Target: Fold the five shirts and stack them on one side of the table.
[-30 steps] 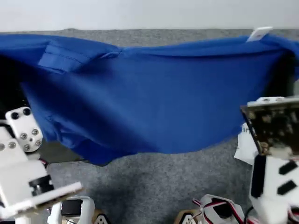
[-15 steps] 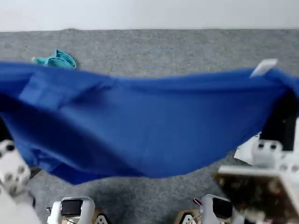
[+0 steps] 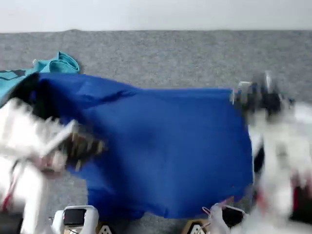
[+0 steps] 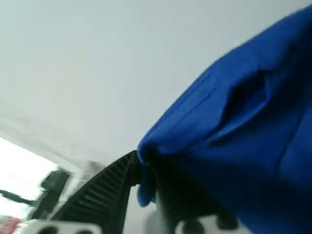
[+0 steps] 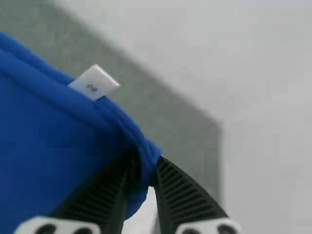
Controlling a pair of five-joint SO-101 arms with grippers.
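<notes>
Material: shirt soft, light, limp; likely drapes. Grip: left jaws clenched on its edge, right jaws clenched on edge near label. Corners judged best holds.

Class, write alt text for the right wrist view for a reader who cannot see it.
The right gripper pinches a bunched edge of a blue shirt between its black ridged fingers. A small white tag sticks out of the shirt's edge; a grey table and pale wall lie behind.
</notes>
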